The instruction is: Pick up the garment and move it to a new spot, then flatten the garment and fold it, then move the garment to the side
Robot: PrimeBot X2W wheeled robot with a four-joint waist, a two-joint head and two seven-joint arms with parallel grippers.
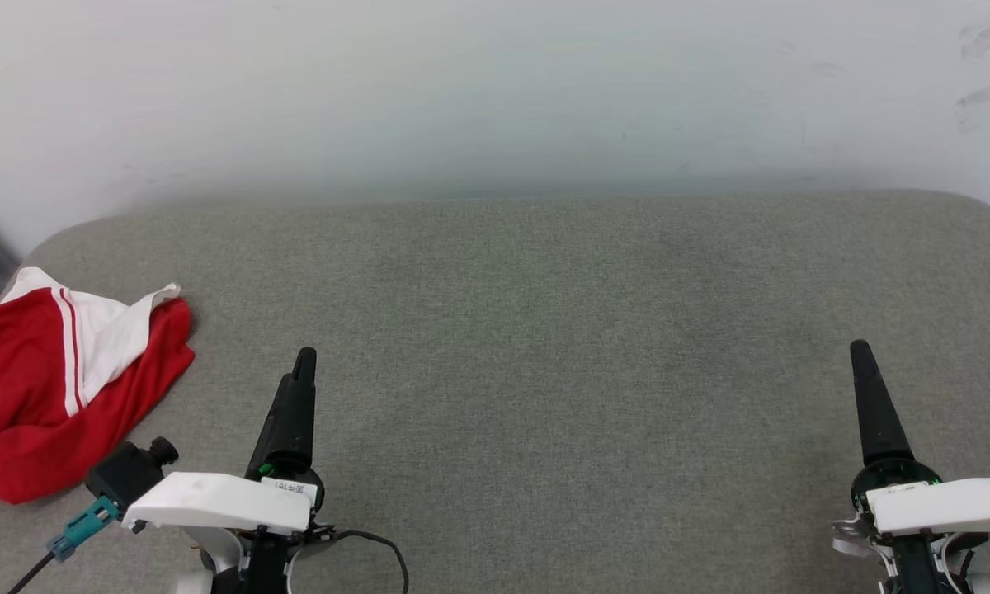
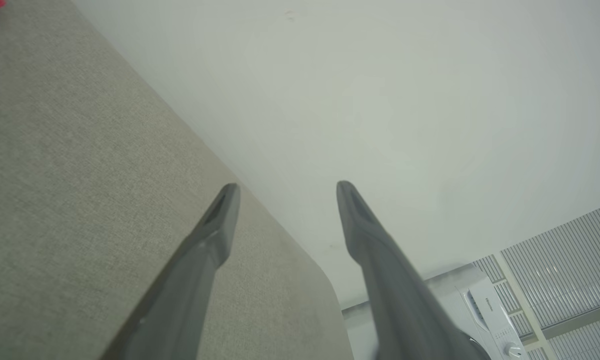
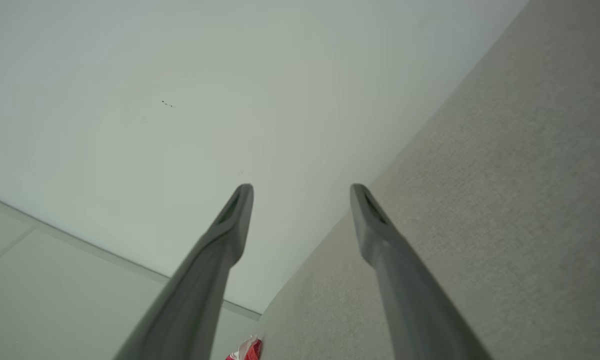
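The job looks to be at its very start; the pick-up is not yet done. The bright red soft T-shirt (image 1: pixel 25 396) lies in a crumpled heap at the far left of the flat grey cloth-covered table (image 1: pixel 544 330), near its round corner; it runs out of the head view on the left. It is bunched up, not flat; a white sleeve with red stripes lies on top of the red cloth, and one white corner pokes up.

The left gripper (image 2: pixel 287 189) has its two long dark fingers spread wide with nothing between them; it points at the plain white wall (image 1: pixel 495 91), and the shirt is near it, off to its left. The right gripper (image 3: pixel 301 190) is spread wide and bare too; it is well apart from the shirt.

Next, I think the left gripper must swing left, come down on the heap and pinch a fold of cloth; soft cloth can slip, so it needs a deep bite.
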